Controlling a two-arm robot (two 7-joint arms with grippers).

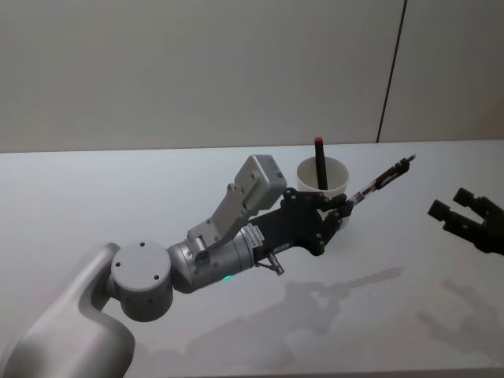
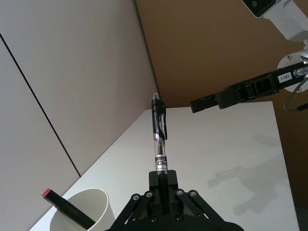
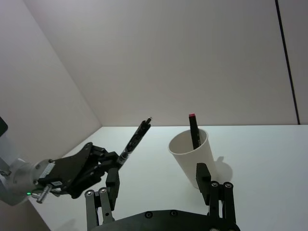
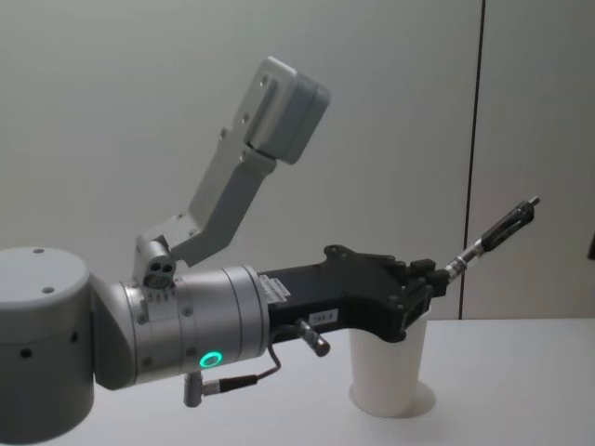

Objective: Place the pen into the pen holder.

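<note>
Fingers (image 2: 162,179) of the left gripper (image 1: 344,206), matte black metal, clench the clear barrel of a slim pen (image 1: 381,182), tilted up just above and beside the pen holder (image 1: 324,177). That tapered white paper cup stands on the smooth white table (image 1: 94,197), holding a dark red-tipped marker (image 1: 320,161). Right gripper (image 1: 469,214) hovers apart, fingers released.

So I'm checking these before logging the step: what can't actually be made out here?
- Chest view: the left gripper hides the pen holder rim.
- Head view: that gripper covers the cup's base; the frame edge cuts the right gripper arm.
- Every view: the cup wall hides the red-capped marker's lower end.
- Left wrist view: the pen's gripped end is buried between the fingers.
</note>
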